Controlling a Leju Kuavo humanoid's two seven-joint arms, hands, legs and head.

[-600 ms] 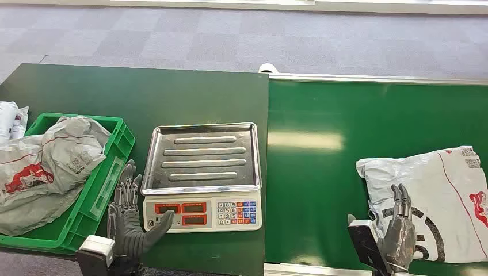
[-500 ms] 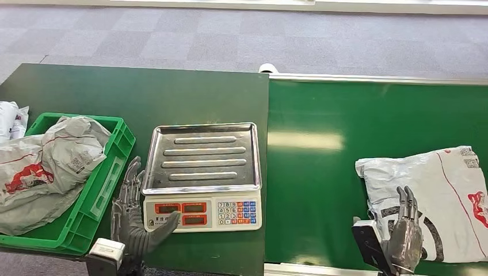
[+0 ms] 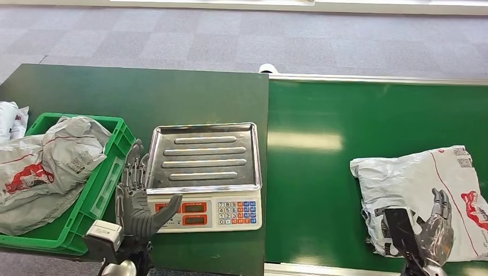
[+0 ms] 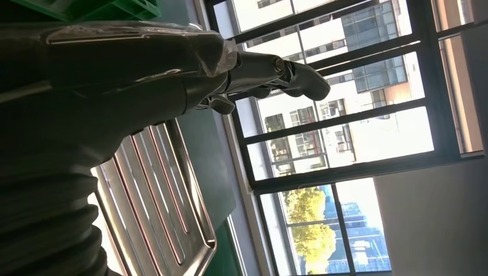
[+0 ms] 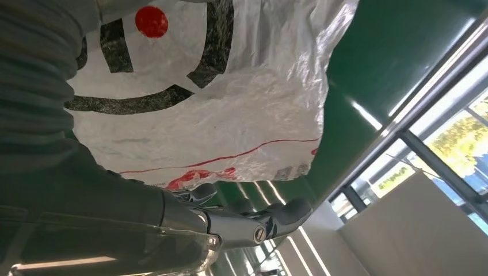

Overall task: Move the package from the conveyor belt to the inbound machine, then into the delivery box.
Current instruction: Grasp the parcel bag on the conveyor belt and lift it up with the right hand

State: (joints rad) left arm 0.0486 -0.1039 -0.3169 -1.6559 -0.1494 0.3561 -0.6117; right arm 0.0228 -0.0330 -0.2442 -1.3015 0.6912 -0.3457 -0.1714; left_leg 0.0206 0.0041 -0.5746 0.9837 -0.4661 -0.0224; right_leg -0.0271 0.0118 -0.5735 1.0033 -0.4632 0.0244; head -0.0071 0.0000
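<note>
A white plastic package (image 3: 414, 184) with black and red print lies on the green conveyor belt (image 3: 322, 167) at the right; the right wrist view shows the package (image 5: 230, 98) close up. My right hand (image 3: 435, 234) hovers over its near edge, fingers apart and holding nothing. The inbound machine is a scale with a steel tray (image 3: 201, 156) and a keypad (image 3: 236, 211). My left hand (image 3: 137, 201) is raised between the scale and the green delivery box (image 3: 98, 198), fingers spread, empty. In the left wrist view its fingers (image 4: 270, 72) extend above the tray (image 4: 161, 213).
The delivery box holds a grey package (image 3: 49, 164). More white bags (image 3: 11, 118) lie at the far left. A metal rail (image 3: 380, 79) borders the belt's far side. Grey carpet (image 3: 230, 34) lies beyond the table.
My right hand has moved right along the package's near edge. The package has drifted slightly left on the belt. My left hand has risen a little towards the tray's corner.
</note>
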